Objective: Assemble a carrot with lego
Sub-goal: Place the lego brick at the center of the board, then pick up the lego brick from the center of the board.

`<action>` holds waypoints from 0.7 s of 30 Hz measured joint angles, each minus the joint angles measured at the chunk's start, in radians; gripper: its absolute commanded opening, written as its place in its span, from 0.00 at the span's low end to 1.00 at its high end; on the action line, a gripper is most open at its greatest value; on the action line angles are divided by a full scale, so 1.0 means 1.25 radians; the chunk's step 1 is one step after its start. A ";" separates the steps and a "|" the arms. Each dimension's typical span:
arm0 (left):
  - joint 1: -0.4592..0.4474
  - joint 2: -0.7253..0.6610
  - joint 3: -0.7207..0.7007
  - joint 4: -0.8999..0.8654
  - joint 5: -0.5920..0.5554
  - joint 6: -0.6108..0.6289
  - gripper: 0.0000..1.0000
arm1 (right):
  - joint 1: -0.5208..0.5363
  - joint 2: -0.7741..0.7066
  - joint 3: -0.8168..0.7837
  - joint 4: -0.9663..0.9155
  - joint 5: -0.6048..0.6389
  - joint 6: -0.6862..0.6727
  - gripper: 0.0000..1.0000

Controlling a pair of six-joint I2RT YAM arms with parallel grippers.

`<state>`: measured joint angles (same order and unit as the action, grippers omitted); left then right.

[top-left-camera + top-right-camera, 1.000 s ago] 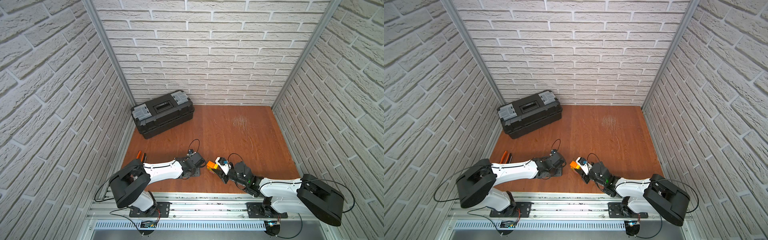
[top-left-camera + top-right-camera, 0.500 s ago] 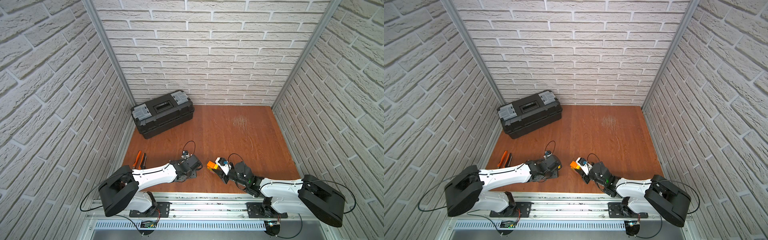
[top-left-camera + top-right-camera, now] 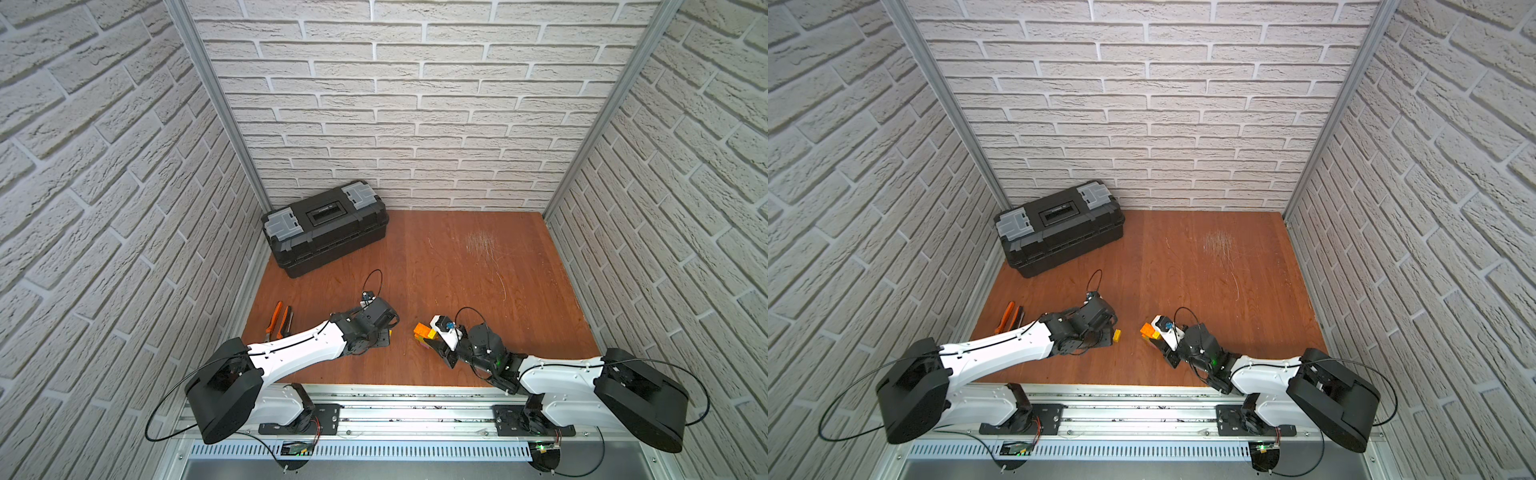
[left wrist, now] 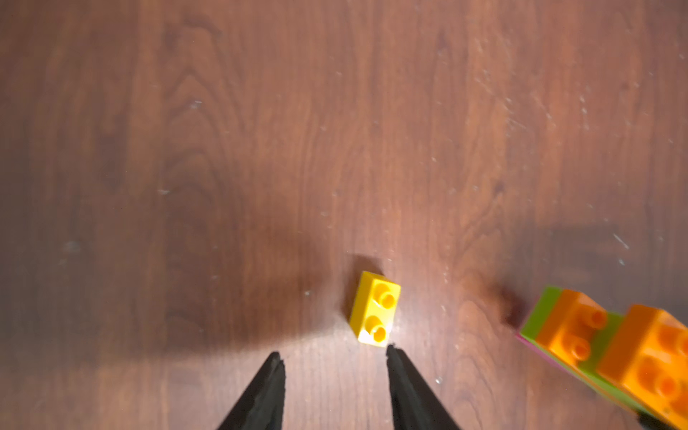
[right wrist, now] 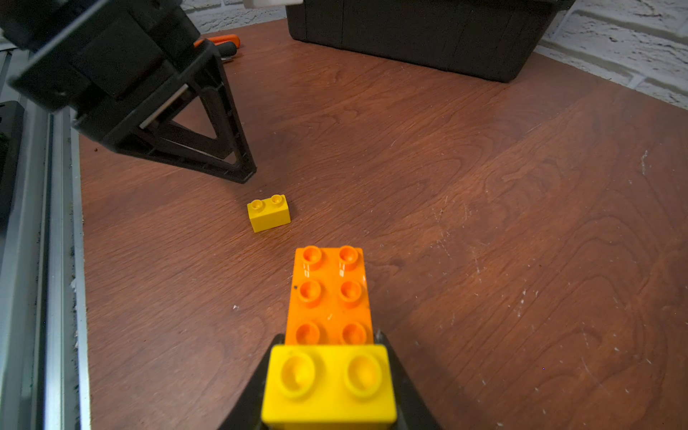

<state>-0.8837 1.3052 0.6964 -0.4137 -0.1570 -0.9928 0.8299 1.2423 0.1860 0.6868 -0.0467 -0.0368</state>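
My right gripper [image 5: 328,337] is shut on the carrot [image 5: 329,294], a stack with an orange studded top, a yellow brick [image 5: 329,383] near the jaws and lime-green and pink layers [image 4: 536,327] below. In both top views the carrot [image 3: 423,332] [image 3: 1148,330] is held low over the table's front middle. A loose small yellow lego brick [image 4: 375,309] [image 5: 268,213] [image 3: 1118,335] lies studs up on the wood. My left gripper [image 4: 334,355] [image 3: 384,337] is open and empty, its right fingertip just short of that brick.
A black toolbox [image 3: 324,228] stands at the back left against the brick wall. Orange-handled pliers [image 3: 277,319] lie near the left wall. An aluminium rail [image 3: 395,411] runs along the table's front edge, carrying both arm bases.
My left arm has swung a little leftward and its hand has risen. The right arm with the carrot has not moved.
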 measured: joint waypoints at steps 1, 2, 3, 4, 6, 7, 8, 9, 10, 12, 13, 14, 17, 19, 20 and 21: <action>0.000 0.005 0.000 0.007 0.010 0.009 0.47 | 0.000 0.002 0.000 0.000 -0.001 0.001 0.03; 0.000 0.010 0.000 0.014 0.020 0.014 0.47 | 0.000 0.004 0.000 0.001 -0.001 0.001 0.03; 0.000 0.017 0.001 0.021 0.028 0.021 0.45 | 0.000 0.008 0.000 0.001 -0.002 0.002 0.03; 0.000 0.025 0.002 0.024 0.037 0.027 0.44 | 0.000 0.011 0.000 0.001 -0.002 0.003 0.03; 0.000 0.038 0.004 0.033 0.050 0.037 0.43 | 0.000 0.018 0.000 0.003 -0.002 0.004 0.03; 0.000 0.043 0.004 0.037 0.056 0.041 0.42 | 0.000 0.022 0.000 0.005 -0.002 0.005 0.03; 0.000 0.047 0.004 0.039 0.060 0.044 0.41 | 0.000 0.026 0.000 0.005 -0.002 0.006 0.03; 0.000 0.050 0.004 0.040 0.063 0.047 0.41 | 0.000 0.031 0.000 0.012 -0.002 0.008 0.03; 0.000 0.052 0.005 0.041 0.066 0.047 0.39 | 0.000 0.037 0.000 0.020 -0.002 0.010 0.03; 0.000 0.057 0.005 0.043 0.071 0.050 0.37 | 0.000 0.050 0.000 0.038 -0.002 0.018 0.03; 0.000 0.059 0.005 0.044 0.074 0.051 0.36 | 0.000 0.055 0.000 0.045 -0.002 0.020 0.03; 0.000 0.062 0.005 0.044 0.075 0.052 0.35 | 0.000 0.062 0.000 0.055 -0.002 0.022 0.03; 0.000 0.066 0.005 0.045 0.077 0.052 0.33 | 0.002 0.083 0.000 0.082 -0.002 0.028 0.03; 0.000 0.067 0.005 0.045 0.077 0.053 0.31 | 0.004 0.095 0.000 0.100 -0.002 0.031 0.03; 0.000 0.068 0.005 0.045 0.077 0.053 0.30 | 0.006 0.102 0.000 0.108 -0.002 0.033 0.03; 0.000 0.068 0.005 0.045 0.077 0.053 0.30 | 0.007 0.107 0.000 0.116 -0.002 0.033 0.03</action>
<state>-0.8837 1.3899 0.7021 -0.3576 -0.0612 -0.9264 0.8387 1.3758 0.1864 0.8314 -0.0486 0.0044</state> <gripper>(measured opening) 0.304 0.351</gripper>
